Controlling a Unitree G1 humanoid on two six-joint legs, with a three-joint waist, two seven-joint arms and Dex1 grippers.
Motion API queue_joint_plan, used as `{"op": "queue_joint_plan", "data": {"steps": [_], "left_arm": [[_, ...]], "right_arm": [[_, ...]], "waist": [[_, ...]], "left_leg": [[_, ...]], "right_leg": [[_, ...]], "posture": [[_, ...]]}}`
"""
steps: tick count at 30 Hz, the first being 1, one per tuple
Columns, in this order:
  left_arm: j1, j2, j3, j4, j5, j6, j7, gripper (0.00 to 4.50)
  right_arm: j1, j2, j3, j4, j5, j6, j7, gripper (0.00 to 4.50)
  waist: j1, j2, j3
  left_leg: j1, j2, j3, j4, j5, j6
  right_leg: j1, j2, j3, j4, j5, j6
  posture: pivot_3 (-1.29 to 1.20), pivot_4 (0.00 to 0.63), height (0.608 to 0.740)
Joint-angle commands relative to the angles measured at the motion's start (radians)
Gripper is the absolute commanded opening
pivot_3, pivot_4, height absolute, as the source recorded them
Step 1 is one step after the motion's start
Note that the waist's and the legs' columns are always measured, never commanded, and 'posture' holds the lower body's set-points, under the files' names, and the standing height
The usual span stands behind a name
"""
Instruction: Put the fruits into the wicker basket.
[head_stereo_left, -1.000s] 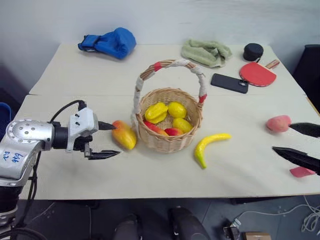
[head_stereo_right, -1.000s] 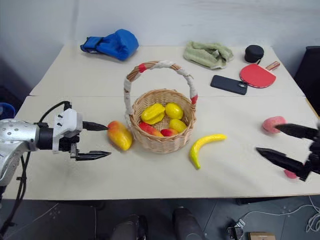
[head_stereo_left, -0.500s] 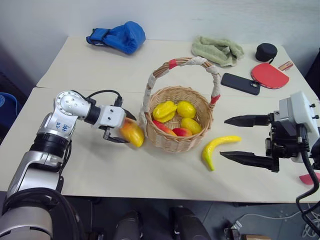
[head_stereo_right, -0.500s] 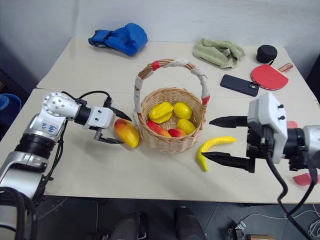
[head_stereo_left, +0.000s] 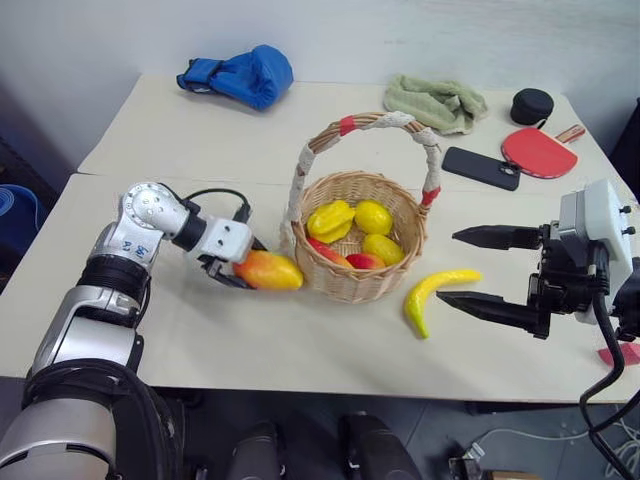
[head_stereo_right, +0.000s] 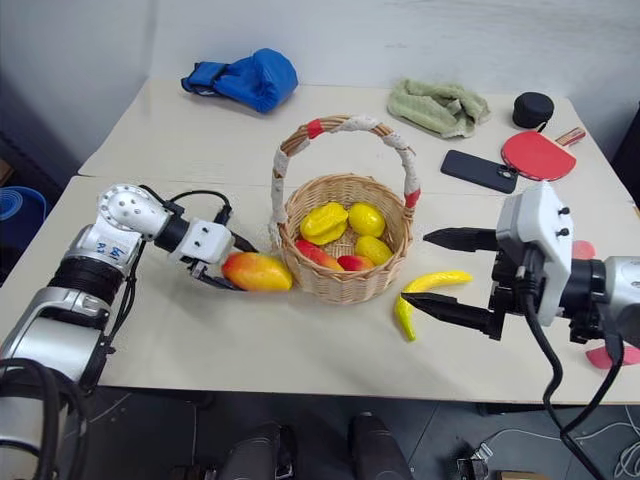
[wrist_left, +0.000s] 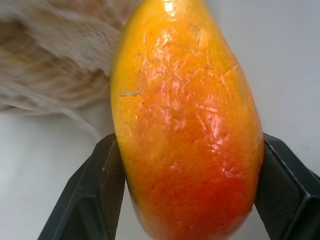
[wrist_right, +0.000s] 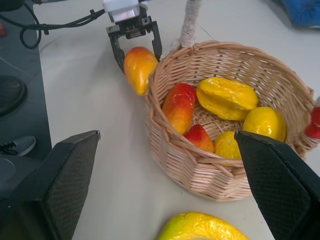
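Note:
An orange-yellow mango (head_stereo_left: 270, 270) lies on the table against the left wall of the wicker basket (head_stereo_left: 352, 287), and my left gripper (head_stereo_left: 240, 268) is shut on it. Its black fingers (wrist_left: 105, 192) clamp both flanks of the mango (wrist_left: 185, 125). Several yellow and red fruits (wrist_right: 227, 97) lie inside the basket. A yellow banana (head_stereo_left: 432, 292) rests on the table right of the basket. My right gripper (head_stereo_left: 447, 267) stands open just right of the banana, above the table. A pink edge of the peach (head_stereo_right: 583, 249) peeks out behind the right gripper's body.
At the back of the table lie a blue boxing glove (head_stereo_left: 240, 75), a green towel (head_stereo_left: 435, 100), a black phone (head_stereo_left: 483, 167), a red paddle (head_stereo_left: 540, 150) and a black round item (head_stereo_left: 531, 105). A pink block (head_stereo_left: 612, 355) sits at the right front edge.
My left gripper reached the mango and closed on it; the mango now lies flatter, its tip nearer the basket. The right gripper swung in from the right edge to beside the banana, then stayed.

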Motion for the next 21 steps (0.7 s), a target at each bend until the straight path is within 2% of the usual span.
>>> {"op": "queue_joint_plan", "data": {"steps": [1,7,11,15,21], "left_arm": [[0.048,0.062,0.053,-0.314,-0.24,0.36,-0.108,3.01],[0.044,0.086,0.118,-0.653,-0.422,0.802,0.018,3.01],[0.022,0.052,0.089,-0.767,-0.352,0.99,0.219,3.01],[-0.003,-0.037,0.08,-0.855,-0.339,1.25,0.445,3.01],[-0.011,-0.113,0.077,-0.901,-0.324,1.431,0.622,3.01]], "right_arm": [[0.008,0.011,-0.047,-0.029,0.022,-0.005,-0.013,4.5],[0.012,0.021,-0.044,-0.04,0.024,-0.006,-0.034,4.5],[0.027,0.027,-0.055,-0.054,0.033,-0.006,-0.045,4.5],[0.043,0.034,-0.056,-0.062,0.027,-0.016,-0.054,4.5],[0.042,0.048,-0.044,-0.074,0.023,-0.023,-0.071,4.5]], "waist": [[-0.003,0.0,0.0],[0.004,0.0,0.0],[0.004,0.0,0.0],[0.005,0.0,0.0],[0.002,0.0,0.0]], "left_leg": [[0.0,0.001,-0.001,0.0,0.0,-0.001],[0.001,-0.001,-0.005,0.002,0.001,-0.002],[0.001,-0.001,-0.005,0.002,0.002,-0.002],[0.001,-0.001,-0.005,0.002,0.002,-0.002],[0.002,-0.001,-0.005,0.002,0.002,-0.004]], "right_leg": [[0.0,0.0,0.0,0.005,0.0,0.0],[0.002,0.0,-0.003,0.004,0.0,0.001],[0.002,0.001,-0.003,0.004,0.0,0.001],[0.002,0.001,-0.002,0.004,0.0,0.001],[0.002,0.001,-0.002,0.005,0.0,0.001]], "posture": [[0.0,0.15,0.74],[0.0,0.15,0.74],[0.0,0.15,0.74],[0.0,0.15,0.74],[0.0,0.15,0.74]]}}
